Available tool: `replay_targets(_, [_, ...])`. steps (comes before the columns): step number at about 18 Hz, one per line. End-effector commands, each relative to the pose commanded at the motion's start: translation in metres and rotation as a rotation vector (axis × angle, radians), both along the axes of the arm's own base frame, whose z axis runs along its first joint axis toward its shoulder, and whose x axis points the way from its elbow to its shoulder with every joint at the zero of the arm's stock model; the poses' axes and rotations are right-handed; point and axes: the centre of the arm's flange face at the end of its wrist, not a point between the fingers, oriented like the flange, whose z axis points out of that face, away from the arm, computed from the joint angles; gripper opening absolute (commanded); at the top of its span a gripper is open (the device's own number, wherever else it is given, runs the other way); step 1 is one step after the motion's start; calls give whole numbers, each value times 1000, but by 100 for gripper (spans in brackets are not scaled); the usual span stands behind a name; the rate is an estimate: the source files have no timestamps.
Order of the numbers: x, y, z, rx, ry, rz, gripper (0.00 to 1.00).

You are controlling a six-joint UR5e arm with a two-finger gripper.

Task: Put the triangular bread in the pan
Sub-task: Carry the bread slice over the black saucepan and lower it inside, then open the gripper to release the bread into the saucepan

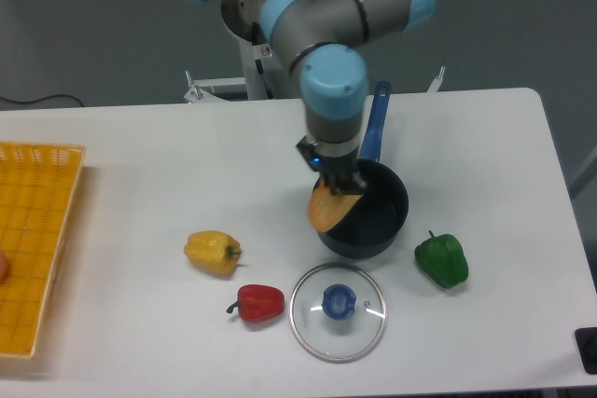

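The triangular bread (pixel 328 210), an orange-tan wedge, hangs from my gripper (pixel 340 187) over the left rim of the pan. My gripper points straight down and is shut on the bread's upper edge. The pan (pixel 378 221) is a deep dark saucepan in the middle of the table, with its blue handle (pixel 375 123) running away behind my wrist. The bread's lower tip overlaps the pan's near-left rim; I cannot tell whether it touches it.
A glass lid with a blue knob (pixel 338 311) lies just in front of the pan. A yellow pepper (pixel 213 252), a red pepper (pixel 257 302) and a green pepper (pixel 441 259) lie around it. A yellow basket (pixel 37 240) stands at the left edge.
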Motion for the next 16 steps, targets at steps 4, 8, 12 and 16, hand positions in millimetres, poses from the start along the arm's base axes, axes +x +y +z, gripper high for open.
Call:
replay_targets(4, [-3,0,-19,-23,-29,1,20])
replay_targets(8, [-3,5,-33,-33,-46,-5,20])
replay_targets(12, [-2,4,-38,-39,-57,-5,20])
replay_targets(16, [-3,6,-44,-43,-62,-6,21])
